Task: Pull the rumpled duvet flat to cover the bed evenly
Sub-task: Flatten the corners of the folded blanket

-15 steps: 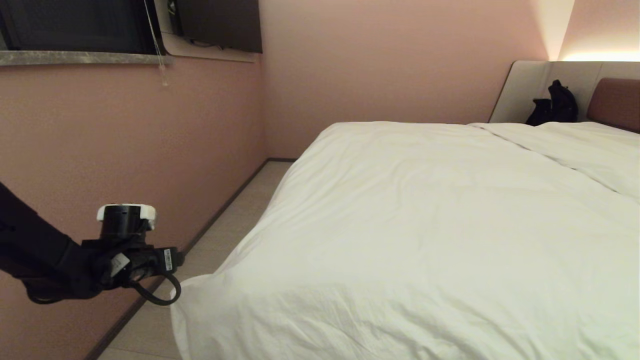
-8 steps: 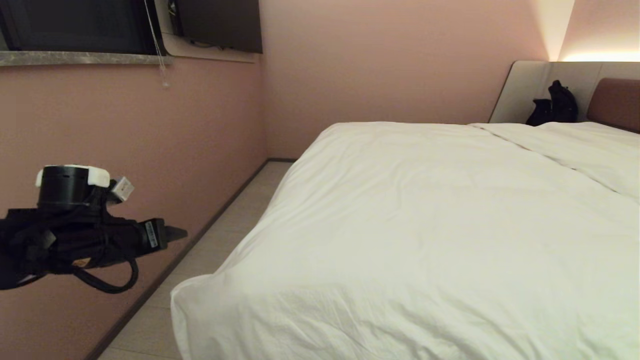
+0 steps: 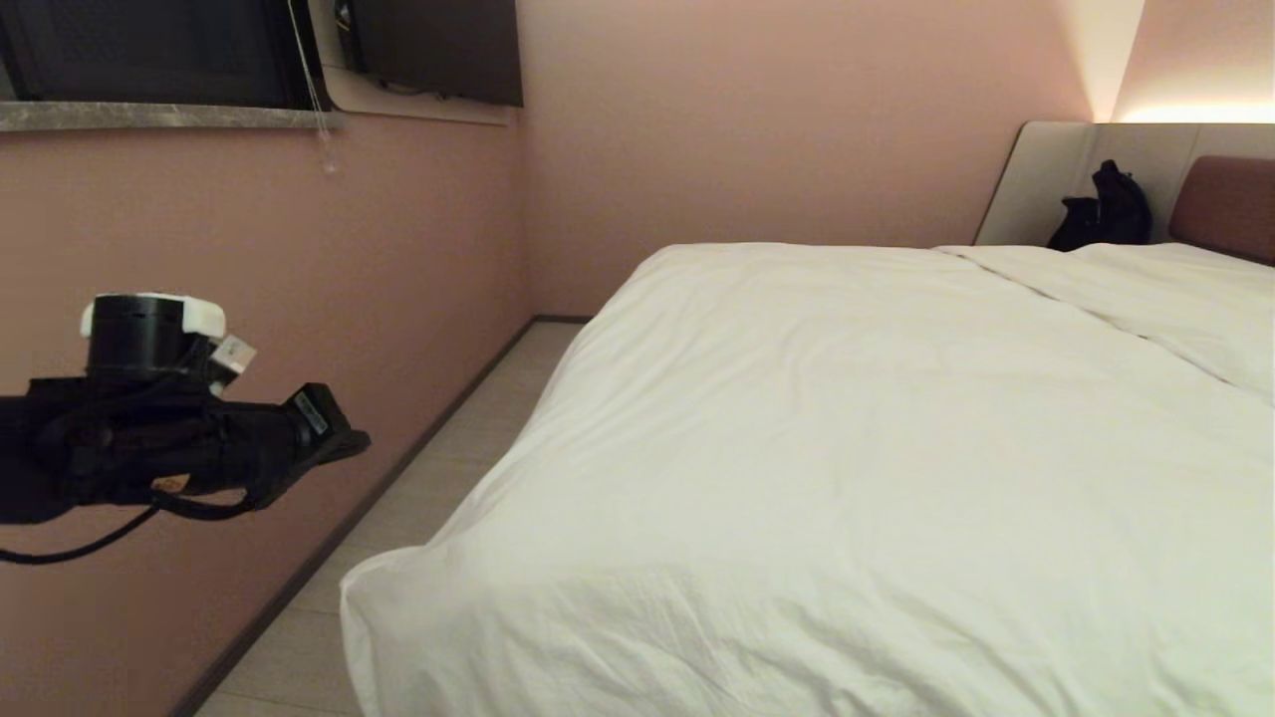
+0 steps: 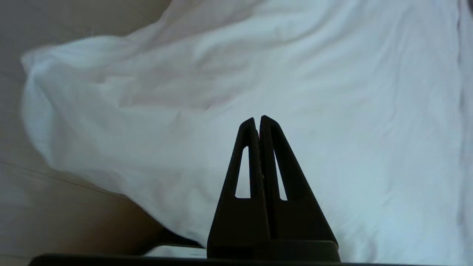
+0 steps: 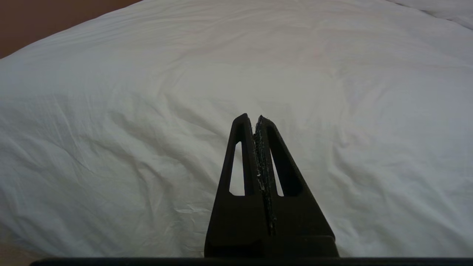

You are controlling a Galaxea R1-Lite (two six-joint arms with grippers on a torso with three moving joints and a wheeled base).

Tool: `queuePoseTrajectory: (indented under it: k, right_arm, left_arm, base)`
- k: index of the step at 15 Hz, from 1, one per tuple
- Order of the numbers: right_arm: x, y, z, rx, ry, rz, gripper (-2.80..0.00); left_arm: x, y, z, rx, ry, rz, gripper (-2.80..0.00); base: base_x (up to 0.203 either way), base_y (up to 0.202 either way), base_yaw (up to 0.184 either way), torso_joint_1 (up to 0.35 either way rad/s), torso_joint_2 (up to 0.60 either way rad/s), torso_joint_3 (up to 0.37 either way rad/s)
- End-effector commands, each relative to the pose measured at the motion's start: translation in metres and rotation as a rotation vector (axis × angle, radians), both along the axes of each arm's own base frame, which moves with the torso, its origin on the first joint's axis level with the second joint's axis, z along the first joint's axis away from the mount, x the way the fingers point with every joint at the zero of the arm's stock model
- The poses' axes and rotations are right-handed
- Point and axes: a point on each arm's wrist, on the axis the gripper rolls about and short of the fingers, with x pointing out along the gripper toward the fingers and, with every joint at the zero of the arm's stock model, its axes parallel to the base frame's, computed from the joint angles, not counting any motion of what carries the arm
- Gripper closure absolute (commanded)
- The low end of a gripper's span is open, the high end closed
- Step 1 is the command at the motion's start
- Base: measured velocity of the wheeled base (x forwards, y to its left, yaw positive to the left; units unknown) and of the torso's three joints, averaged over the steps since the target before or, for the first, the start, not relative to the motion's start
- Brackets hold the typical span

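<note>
The white duvet (image 3: 847,448) lies spread over the bed, lightly wrinkled, and its near left corner (image 3: 398,597) hangs over the bed's edge toward the floor. The bed's reddish-brown headboard (image 3: 1230,204) shows at the far right. My left gripper (image 3: 351,444) hovers level in the air, left of that corner and apart from it, shut with nothing in it. In the left wrist view the gripper (image 4: 257,120) points at the duvet (image 4: 332,92). My right gripper (image 5: 253,117) is shut and empty above the duvet (image 5: 147,111); it is outside the head view.
A pink wall (image 3: 249,299) runs close along the bed's left side, leaving a narrow strip of pale floor (image 3: 418,498). A black bag (image 3: 1106,209) leans on the beige panel beside the headboard. White bedding (image 3: 1185,289) lies past the duvet's far edge.
My left gripper has risen from beside the duvet's near corner, turned level and closed its fingers. The duvet and the right arm have not moved.
</note>
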Motion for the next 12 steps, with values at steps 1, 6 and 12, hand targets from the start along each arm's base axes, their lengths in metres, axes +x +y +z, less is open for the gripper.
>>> queuePoseTrajectory:
  k: [1,6,12]
  right_arm:
    - [0.0,0.0,0.0,-0.001,0.001,0.001,0.0]
    - [0.0,0.0,0.0,-0.001,0.001,0.001,0.0]
    - [0.0,0.0,0.0,-0.001,0.001,0.001,0.0]
  left_arm:
    - [0.022,0.005,-0.014,-0.062,0.077,0.057,0.0]
    - [0.051,0.029,-0.034,-0.161,0.232,0.2,0.0]
    - [0.074,0.051,-0.073,-0.161,0.454,0.303,0.0]
  base:
    - [0.0,0.0,0.0,0.0,0.0,0.0]
    - [0.0,0.0,0.0,0.0,0.0,0.0]
    - [0.0,0.0,0.0,0.0,0.0,0.0]
